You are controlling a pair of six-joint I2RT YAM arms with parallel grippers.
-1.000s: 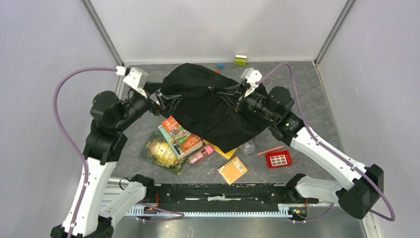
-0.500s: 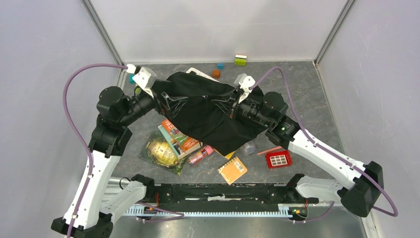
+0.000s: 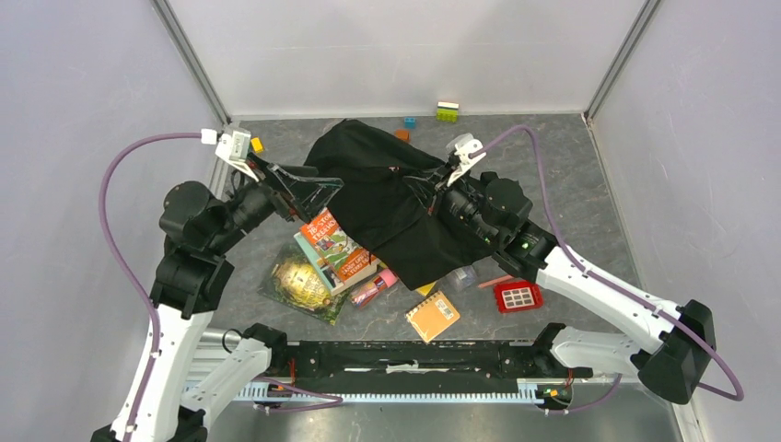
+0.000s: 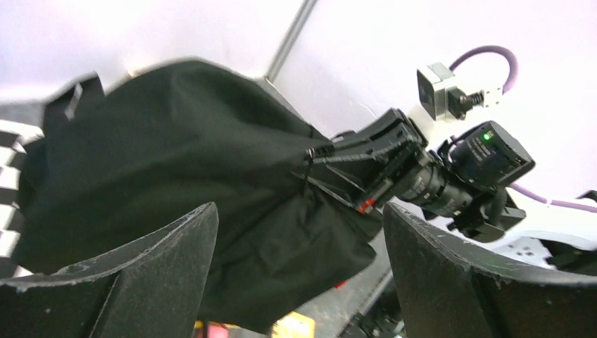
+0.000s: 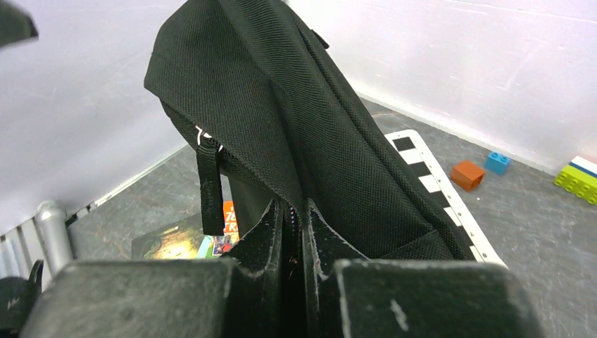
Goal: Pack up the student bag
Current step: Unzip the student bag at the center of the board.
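The student bag (image 3: 382, 198) is a black fabric backpack, bunched and raised off the table in the middle. My right gripper (image 3: 433, 189) is shut on a fold of the student bag (image 5: 281, 105) near a zip; in the right wrist view my right gripper (image 5: 294, 211) pinches the cloth, and a short strap (image 5: 210, 190) hangs to the left. My left gripper (image 3: 318, 195) stands open just left of the bag with nothing between its fingers. In the left wrist view my left gripper (image 4: 299, 274) frames the bag (image 4: 176, 155) and the right gripper (image 4: 366, 169) beyond.
Below the bag lie stacked books (image 3: 333, 247), a green-gold book (image 3: 297, 281), a pink item (image 3: 373, 288), an orange notebook (image 3: 433, 316), a red calculator (image 3: 518, 296) and a pencil (image 3: 502, 279). Toy blocks (image 3: 448, 111) sit by the back wall. A checkered strip (image 5: 436, 190) lies behind the bag.
My left gripper has drawn back left and now stands off the bag's left edge. The right gripper has shifted slightly to the right, and the bag bunches higher at the back.
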